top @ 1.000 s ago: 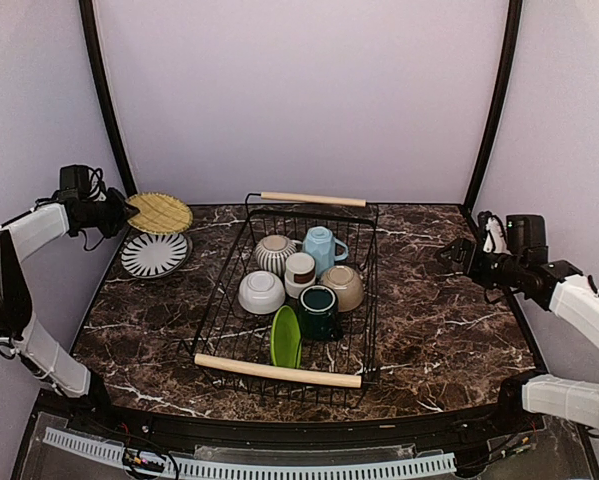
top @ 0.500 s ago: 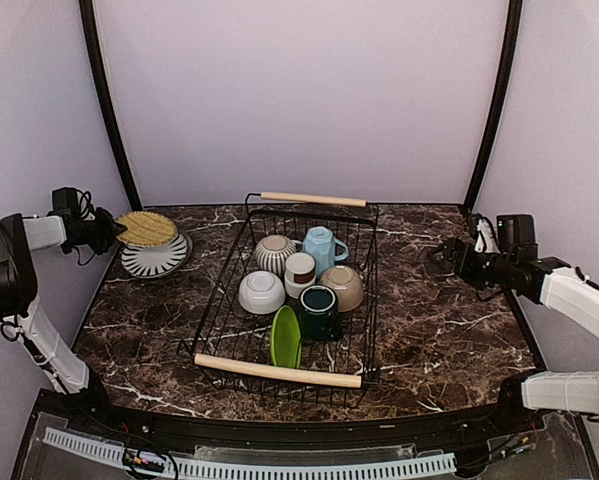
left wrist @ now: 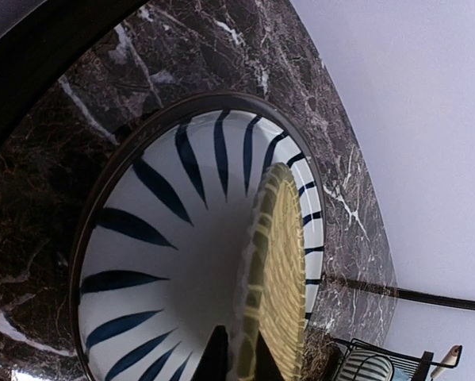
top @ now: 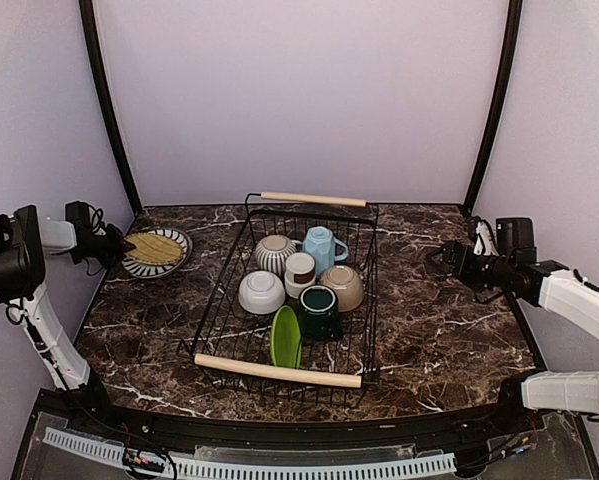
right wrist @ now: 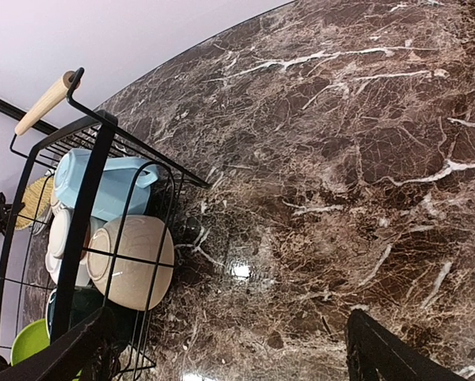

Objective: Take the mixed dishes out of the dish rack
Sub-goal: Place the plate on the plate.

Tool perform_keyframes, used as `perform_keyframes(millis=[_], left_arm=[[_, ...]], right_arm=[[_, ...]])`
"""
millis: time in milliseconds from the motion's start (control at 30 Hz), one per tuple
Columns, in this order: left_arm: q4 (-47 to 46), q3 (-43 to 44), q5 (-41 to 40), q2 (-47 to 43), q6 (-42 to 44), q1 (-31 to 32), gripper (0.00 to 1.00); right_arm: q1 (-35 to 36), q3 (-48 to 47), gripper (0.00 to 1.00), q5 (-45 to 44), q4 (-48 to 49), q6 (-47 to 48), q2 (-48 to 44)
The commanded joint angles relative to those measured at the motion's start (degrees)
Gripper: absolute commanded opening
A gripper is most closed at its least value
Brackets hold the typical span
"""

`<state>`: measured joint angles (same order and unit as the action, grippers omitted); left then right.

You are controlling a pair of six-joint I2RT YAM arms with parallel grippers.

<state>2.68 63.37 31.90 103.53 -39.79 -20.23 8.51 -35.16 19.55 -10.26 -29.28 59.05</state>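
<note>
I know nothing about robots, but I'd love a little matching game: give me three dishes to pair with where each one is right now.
Things:
1. olive plate
2. green plate
3. light-blue mug

Places:
A. in the far half of the dish rack
B. over the striped plate, outside the dish rack
C. standing on edge in the dish rack, by its near handle

Pairs: 1-B, 2-C, 3-A

Soft, even light fills the top view; the dish rack [top: 277, 371] casts a faint shadow on the table [top: 429, 320]. In the right wrist view a white glare spot sits low centre on the stone, and the table's far edge bows. The left wrist view is dark at upper left; the striped plate [left wrist: 142, 262] is sharp, the olive plate [left wrist: 283, 262] blurs at the bottom.
</note>
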Motion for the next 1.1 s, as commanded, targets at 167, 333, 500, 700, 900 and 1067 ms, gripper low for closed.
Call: perform_keyframes(millis=[167,333,500,700,900,1067], left_arm=[[0.0,1.9,1.3,2.1,1.4,0.5,0.15],[4.0,4.0,-0.8,2.2,4.1,1.9,0.46],[10.5,6.1,-6.3,0.5,7.7,2.8,0.67],[15.9,8.0,-14.0,-2.9,11.0,2.8,0.97],[17.8,8.1,-18.5,-7.0,13.2,3.6,0.98],[17.3,7.3,-21.5,-11.7,16.0,8.3,0.98]], right_arm=[[0.3,0.8,0.99,0.0,1.6,0.0,0.1],[0.3,1.3,0.99,0.2,1.9,-0.4,0.1],[0.3,1.8,0.99,-0.2,0.6,-0.5,-1.6],[0.3,1.0,0.99,-2.0,-1.8,0.3,-3.9],[0.3,0.9,0.99,-2.2,-2.5,0.4,-4.2],[0.3,0.8,0.99,-1.9,-3.2,0.1,-4.4]])
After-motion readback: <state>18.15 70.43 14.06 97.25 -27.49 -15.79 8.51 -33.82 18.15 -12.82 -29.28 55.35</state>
